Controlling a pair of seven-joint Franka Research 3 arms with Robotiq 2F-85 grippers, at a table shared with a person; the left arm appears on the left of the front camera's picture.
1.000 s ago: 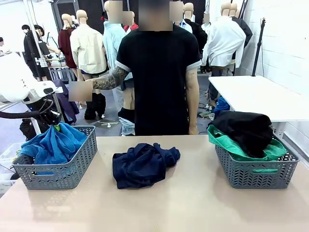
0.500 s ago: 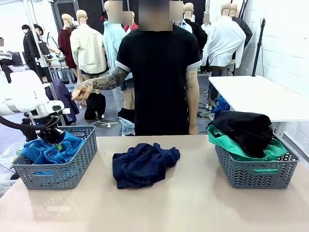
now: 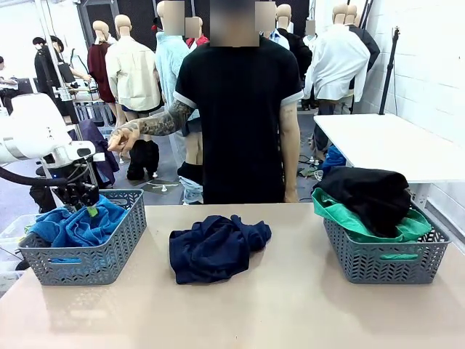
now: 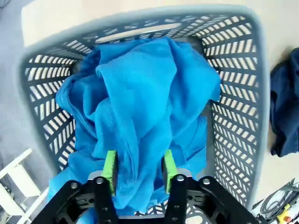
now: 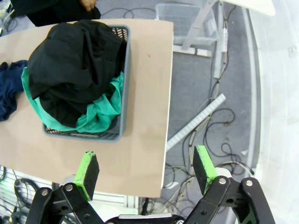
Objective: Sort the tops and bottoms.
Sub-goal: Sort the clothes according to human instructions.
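Bright blue garment point(image 3: 76, 225) crumpled; navy garment point(image 3: 214, 246) heaped; black point(image 3: 367, 195) over green point(image 3: 356, 224).

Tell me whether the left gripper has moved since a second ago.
Yes. The left gripper has dropped from above the left basket's rim down onto the bright blue garment lying inside it.

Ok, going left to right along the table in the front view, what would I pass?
Left basket holding the bright blue garment → navy garment loose on the table → right basket holding the emerald green garment with the black garment on top.
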